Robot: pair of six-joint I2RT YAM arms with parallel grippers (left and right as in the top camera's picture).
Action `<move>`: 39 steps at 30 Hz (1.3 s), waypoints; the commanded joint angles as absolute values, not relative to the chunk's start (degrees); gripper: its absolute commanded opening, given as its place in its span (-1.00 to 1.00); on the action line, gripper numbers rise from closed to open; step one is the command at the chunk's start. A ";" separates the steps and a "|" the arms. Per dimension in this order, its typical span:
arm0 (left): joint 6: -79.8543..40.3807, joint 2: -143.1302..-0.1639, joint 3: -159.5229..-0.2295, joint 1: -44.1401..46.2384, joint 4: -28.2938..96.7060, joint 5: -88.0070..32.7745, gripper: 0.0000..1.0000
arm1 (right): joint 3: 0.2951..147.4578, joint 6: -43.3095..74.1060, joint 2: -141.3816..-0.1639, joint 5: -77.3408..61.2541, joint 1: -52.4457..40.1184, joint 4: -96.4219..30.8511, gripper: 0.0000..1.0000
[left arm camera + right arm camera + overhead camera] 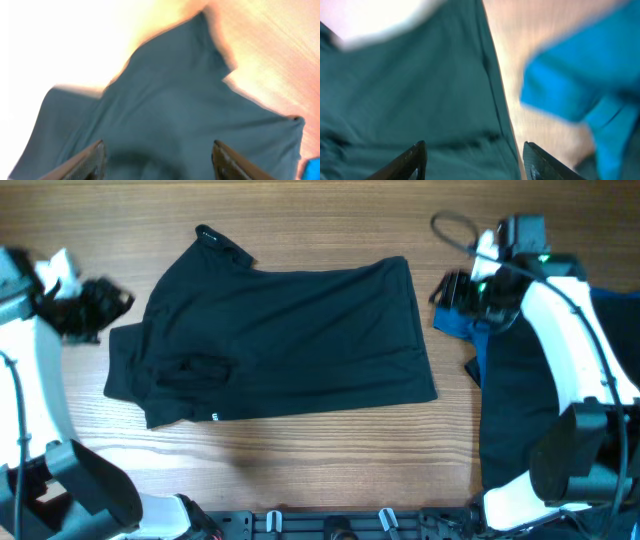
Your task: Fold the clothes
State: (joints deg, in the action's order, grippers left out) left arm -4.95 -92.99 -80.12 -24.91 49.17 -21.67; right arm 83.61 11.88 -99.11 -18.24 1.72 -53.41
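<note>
Your left gripper [158, 147] and right gripper [474, 146] hang spread, empty, beside the part-folded black shirt [290, 330]; the next fold likely needs fresh edge grips.

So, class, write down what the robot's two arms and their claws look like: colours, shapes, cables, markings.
The left arm and right arm are smooth white rounded shells with black joints. A thin black cable loops by the right arm's wrist, beside a small green light. The left claw and right claw each have two dark, flat, tapered fingers.
</note>
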 commanded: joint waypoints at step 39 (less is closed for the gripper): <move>-20.49 -117.47 -86.54 -5.39 4.54 -11.03 -0.91 | 87.94 14.98 -100.86 -16.93 1.78 -50.22 0.23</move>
State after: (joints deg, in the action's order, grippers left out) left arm -23.40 -126.19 -85.78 -4.01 -1.34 -10.33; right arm 89.27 14.74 -98.15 -18.79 1.72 -51.40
